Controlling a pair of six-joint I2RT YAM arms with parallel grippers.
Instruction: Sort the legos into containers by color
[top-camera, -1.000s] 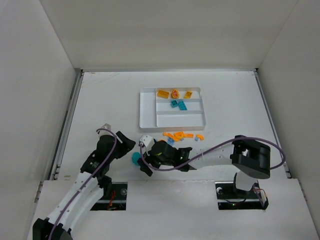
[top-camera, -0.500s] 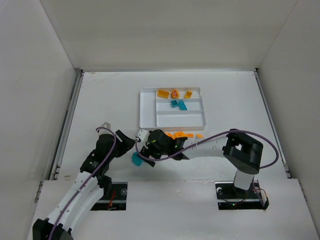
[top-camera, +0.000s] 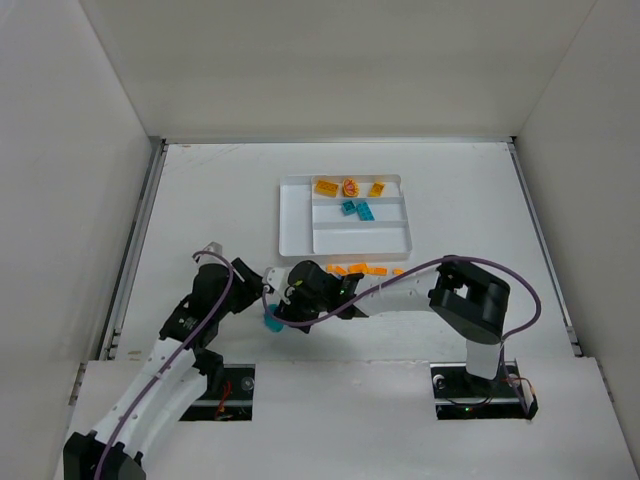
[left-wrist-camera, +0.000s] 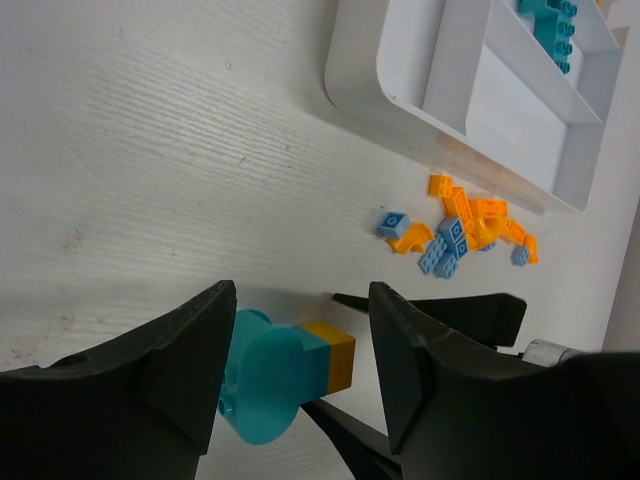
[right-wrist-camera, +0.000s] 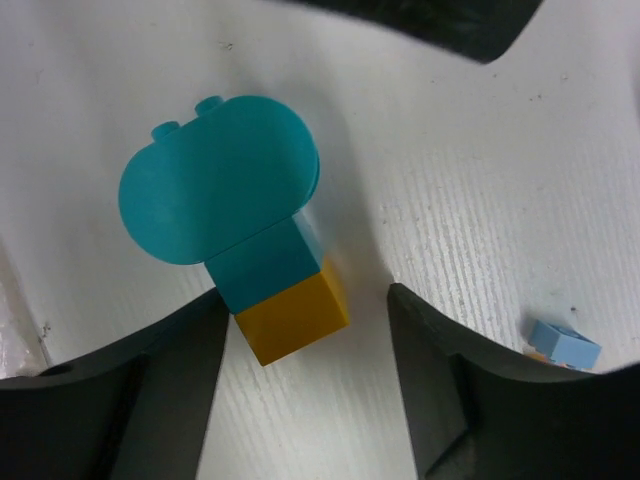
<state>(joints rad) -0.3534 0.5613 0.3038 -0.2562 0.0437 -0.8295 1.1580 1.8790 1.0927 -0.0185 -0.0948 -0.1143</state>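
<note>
Lying on the table (top-camera: 200, 200) just ahead of the arm bases, a teal rounded lego with a yellow-orange block (right-wrist-camera: 293, 315) stuck to one end (top-camera: 272, 322) sits between the two arms. The left gripper (left-wrist-camera: 302, 295) has its jaws part open above the table, away from this piece. The right gripper (right-wrist-camera: 305, 300) reaches across from the other side, its jaws also parted, the yellow block lying between its fingertips. Whether any finger touches the piece is hard to tell. Farther out, a loose cluster of orange and light-blue legos (top-camera: 365, 269) lies on the table just beside the near wall of the white tray (top-camera: 295, 215). In the tray, two teal legos (top-camera: 357, 209) rest in the middle long section and three yellow-orange legos (top-camera: 350, 187), one with a red mark, in the farthest.
</note>
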